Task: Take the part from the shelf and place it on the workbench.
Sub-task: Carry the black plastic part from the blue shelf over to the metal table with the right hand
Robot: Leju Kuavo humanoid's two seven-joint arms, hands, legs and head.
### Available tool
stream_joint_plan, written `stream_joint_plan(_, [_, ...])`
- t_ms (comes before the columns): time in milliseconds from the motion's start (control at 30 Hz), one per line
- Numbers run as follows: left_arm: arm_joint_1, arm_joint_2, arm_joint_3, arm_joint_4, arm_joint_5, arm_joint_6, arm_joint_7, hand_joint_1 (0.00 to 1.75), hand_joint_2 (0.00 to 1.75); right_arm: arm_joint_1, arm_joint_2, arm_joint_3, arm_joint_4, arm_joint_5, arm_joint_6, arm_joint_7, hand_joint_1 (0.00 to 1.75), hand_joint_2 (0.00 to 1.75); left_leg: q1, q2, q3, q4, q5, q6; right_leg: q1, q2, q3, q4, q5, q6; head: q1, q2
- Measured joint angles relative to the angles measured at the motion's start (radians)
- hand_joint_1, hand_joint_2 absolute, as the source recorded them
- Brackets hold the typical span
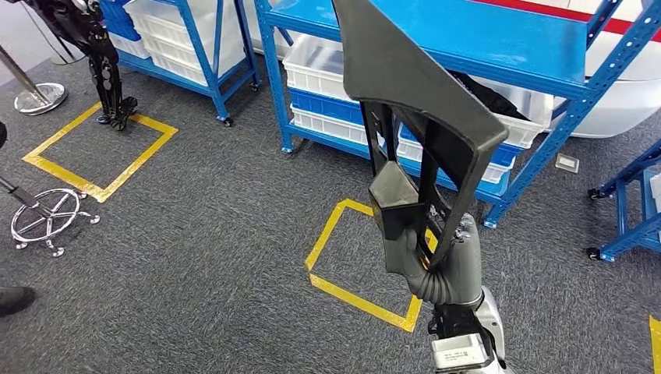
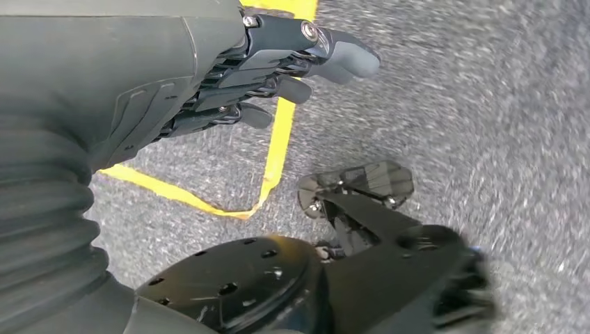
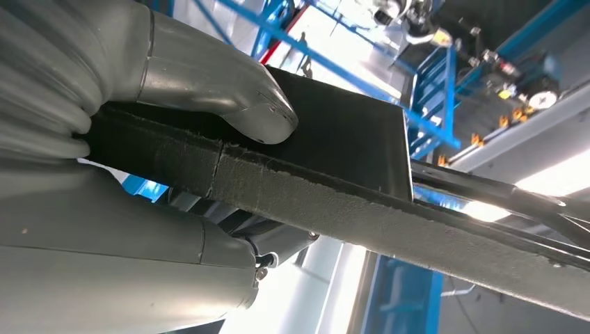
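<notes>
The right hand point(image 1: 436, 261) grips the black part point(image 1: 425, 117) by its lower end, thumb point(image 3: 229, 90) pressed on one face and the fingers closed against the other, so the flat panel is clamped between them. The part rises upright from the hand, a dark framed piece with open cut-outs and a broad angled top, held in front of the blue shelf point(image 1: 546, 47). White bins point(image 1: 327, 66) sit on the shelf's lower levels. Below lies grey carpet point(image 1: 210, 234) with a yellow tape square point(image 1: 355, 292). The left hand point(image 2: 278, 62) hangs over the carpet with nothing in it, fingers loosely curled side by side, probably not clenched, though the angle is poor.
</notes>
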Motion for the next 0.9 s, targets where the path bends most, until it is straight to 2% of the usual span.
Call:
stream_joint_plan(67, [-0.002, 0.001, 0.000, 0.000, 0.000, 0.000, 0.000, 0.00, 1.75, -0.001, 0.000, 0.000, -0.001, 0.003, 0.000, -0.001, 1.75, 1.75, -0.002, 0.039, 0.078, -0.139, 0.049, 0.002, 0.005, -0.021, 0.003, 0.002, -0.004, 0.006, 0.000, 0.000])
stream_joint_plan(100, [-0.004, 0.001, 0.000, 0.000, 0.000, 0.000, 0.000, 0.00, 1.75, -0.001, 0.000, 0.000, -0.001, 0.005, 0.000, -0.002, 1.75, 1.75, -0.006, 0.052, 0.101, -0.183, 0.061, 0.007, 0.008, -0.030, 0.004, 0.003, -0.006, 0.009, 0.001, 0.000])
stream_joint_plan(133, [-0.005, 0.001, 0.000, 0.000, -0.001, -0.001, 0.000, 0.00, 1.75, -0.002, 0.000, 0.000, -0.002, 0.006, 0.001, -0.002, 1.75, 1.75, -0.010, 0.056, 0.109, -0.203, 0.063, 0.013, 0.012, -0.039, 0.004, 0.003, -0.008, 0.014, 0.002, 0.000])
stream_joint_plan(200, [-0.006, 0.000, 0.000, 0.000, -0.005, -0.004, 0.000, 0.00, 1.75, -0.003, -0.001, 0.002, -0.002, 0.008, 0.003, -0.004, 1.75, 1.75, -0.016, 0.033, 0.102, -0.207, 0.067, 0.029, 0.013, -0.058, 0.005, 0.001, -0.008, 0.021, 0.004, 0.000])
stream_joint_plan(233, [-0.005, 0.000, 0.000, 0.000, -0.007, -0.006, -0.001, 0.00, 1.75, -0.004, -0.001, 0.002, -0.002, 0.010, 0.004, -0.005, 1.75, 1.75, -0.016, 0.021, 0.101, -0.209, 0.070, 0.036, 0.011, -0.051, 0.003, 0.006, -0.013, 0.026, 0.004, 0.000])
stream_joint_plan(300, [-0.005, 0.000, 0.000, 0.000, -0.010, -0.007, -0.001, 0.00, 1.75, -0.005, -0.003, 0.003, -0.004, 0.012, 0.005, -0.007, 1.75, 1.75, -0.012, -0.002, 0.099, -0.215, 0.078, 0.050, 0.008, -0.005, -0.023, 0.060, -0.046, 0.027, 0.007, 0.000])
stream_joint_plan(333, [-0.006, 0.000, 0.000, 0.000, -0.011, -0.007, -0.001, 0.00, 1.75, -0.005, -0.005, 0.003, -0.005, 0.012, 0.005, -0.007, 1.75, 1.75, -0.011, -0.013, 0.097, -0.215, 0.081, 0.056, 0.006, 0.025, -0.052, 0.118, -0.074, 0.023, 0.008, 0.000])
stream_joint_plan(367, [-0.008, 0.001, 0.000, 0.000, -0.012, -0.007, -0.001, 0.00, 1.75, -0.005, -0.006, 0.004, -0.006, 0.013, 0.005, -0.008, 1.75, 1.75, -0.011, -0.026, 0.093, -0.215, 0.083, 0.061, 0.006, 0.043, -0.086, 0.189, -0.102, 0.018, 0.009, 0.000])
stream_joint_plan(400, [-0.009, 0.001, 0.000, 0.000, -0.012, -0.007, -0.001, 0.00, 1.75, -0.004, -0.008, 0.004, -0.006, 0.013, 0.005, -0.008, 1.75, 1.75, -0.011, -0.041, 0.090, -0.215, 0.086, 0.063, 0.005, 0.051, -0.117, 0.251, -0.123, 0.017, 0.010, 0.000])
stream_joint_plan(433, [-0.009, 0.001, 0.000, 0.000, -0.013, -0.007, -0.001, 0.00, 1.75, -0.004, -0.009, 0.004, -0.006, 0.013, 0.005, -0.008, 1.75, 1.75, -0.012, -0.056, 0.087, -0.215, 0.088, 0.065, 0.005, 0.055, -0.137, 0.289, -0.133, 0.019, 0.010, 0.000])
stream_joint_plan(467, [-0.008, 0.001, 0.000, 0.000, -0.014, -0.007, -0.001, 0.00, 1.75, -0.003, -0.010, 0.004, -0.006, 0.013, 0.005, -0.008, 1.75, 1.75, -0.012, -0.071, 0.085, -0.215, 0.090, 0.065, 0.005, 0.057, -0.137, 0.288, -0.126, 0.025, 0.010, 0.000])
stream_joint_plan(500, [-0.007, 0.000, 0.000, 0.000, -0.014, -0.007, -0.001, 0.00, 1.75, -0.003, -0.011, 0.005, -0.006, 0.013, 0.005, -0.008, 1.75, 1.75, -0.012, -0.085, 0.085, -0.215, 0.092, 0.064, 0.004, 0.061, -0.118, 0.247, -0.106, 0.032, 0.010, 0.000])
stream_joint_plan(567, [-0.006, 0.000, 0.000, 0.000, -0.015, -0.008, -0.001, 0.00, 1.75, -0.003, -0.013, 0.005, -0.006, 0.013, 0.005, -0.009, 1.75, 1.75, -0.012, -0.113, 0.084, -0.214, 0.097, 0.057, 0.001, 0.091, -0.049, 0.106, -0.053, 0.043, 0.010, 0.000])
stream_joint_plan(600, [-0.006, 0.000, 0.000, 0.000, -0.015, -0.008, -0.001, 0.00, 1.75, -0.004, -0.014, 0.005, -0.007, 0.014, 0.005, -0.009, 1.75, 1.75, -0.014, -0.124, 0.082, -0.213, 0.099, 0.053, 0.000, 0.105, -0.022, 0.051, -0.034, 0.042, 0.010, 0.000])
stream_joint_plan(633, [-0.005, 0.000, 0.000, 0.000, -0.015, -0.008, -0.001, 0.00, 1.75, -0.004, -0.014, 0.006, -0.007, 0.014, 0.005, -0.010, 1.75, 1.75, -0.015, -0.133, 0.080, -0.213, 0.102, 0.048, 0.001, 0.115, -0.006, 0.018, -0.023, 0.038, 0.009, 0.000])
stream_joint_plan(667, [-0.004, 0.000, 0.000, 0.000, -0.015, -0.008, -0.001, 0.00, 1.75, -0.004, -0.014, 0.006, -0.007, 0.014, 0.005, -0.011, 1.75, 1.75, -0.015, -0.141, 0.077, -0.215, 0.105, 0.042, 0.003, 0.116, -0.001, 0.008, -0.020, 0.033, 0.008, 0.000])
stream_joint_plan(700, [-0.002, 0.000, 0.000, 0.000, -0.016, -0.008, -0.001, 0.00, 1.75, -0.004, -0.015, 0.007, -0.008, 0.014, 0.004, -0.012, 1.75, 1.75, -0.014, -0.149, 0.075, -0.217, 0.109, 0.036, 0.005, 0.106, 0.000, 0.007, -0.016, 0.027, 0.008, 0.000])
stream_joint_plan(733, [0.000, 0.001, 0.000, 0.000, -0.016, -0.007, -0.001, 0.00, 1.75, -0.005, -0.015, 0.007, -0.008, 0.014, 0.004, -0.012, 1.75, 1.75, -0.012, -0.146, 0.072, -0.216, 0.110, 0.030, 0.004, 0.095, 0.003, 0.005, -0.012, 0.020, 0.008, 0.000])
stream_joint_plan(767, [0.002, 0.001, 0.000, 0.000, -0.017, -0.007, -0.001, 0.00, 1.75, -0.005, -0.015, 0.007, -0.008, 0.015, 0.004, -0.012, 1.75, 1.75, -0.013, -0.128, 0.066, -0.206, 0.104, 0.025, 0.001, 0.085, 0.004, 0.003, -0.008, 0.013, 0.007, 0.000])
stream_joint_plan(800, [0.002, 0.002, 0.000, 0.000, -0.017, -0.007, -0.001, 0.00, 1.75, -0.005, -0.015, 0.007, -0.009, 0.015, 0.004, -0.012, 1.75, 1.75, -0.014, -0.098, 0.053, -0.178, 0.085, 0.020, -0.001, 0.072, 0.005, 0.000, -0.005, 0.006, 0.004, 0.000])
stream_joint_plan(867, [0.000, 0.001, 0.000, 0.000, -0.017, -0.007, 0.000, 0.00, 1.75, -0.004, -0.015, 0.008, -0.010, 0.016, 0.004, -0.013, 1.75, 1.75, -0.012, -0.036, 0.003, -0.062, 0.018, 0.012, -0.001, 0.046, 0.007, -0.002, -0.005, -0.001, 0.001, 0.000])
stream_joint_plan(900, [-0.001, 0.000, 0.000, 0.000, -0.018, -0.007, 0.000, 0.00, 1.75, -0.002, -0.016, 0.008, -0.011, 0.016, 0.004, -0.013, 1.75, 1.75, -0.009, -0.022, -0.028, 0.009, -0.014, 0.008, 0.002, 0.032, 0.007, -0.002, -0.005, -0.003, 0.000, 0.000])
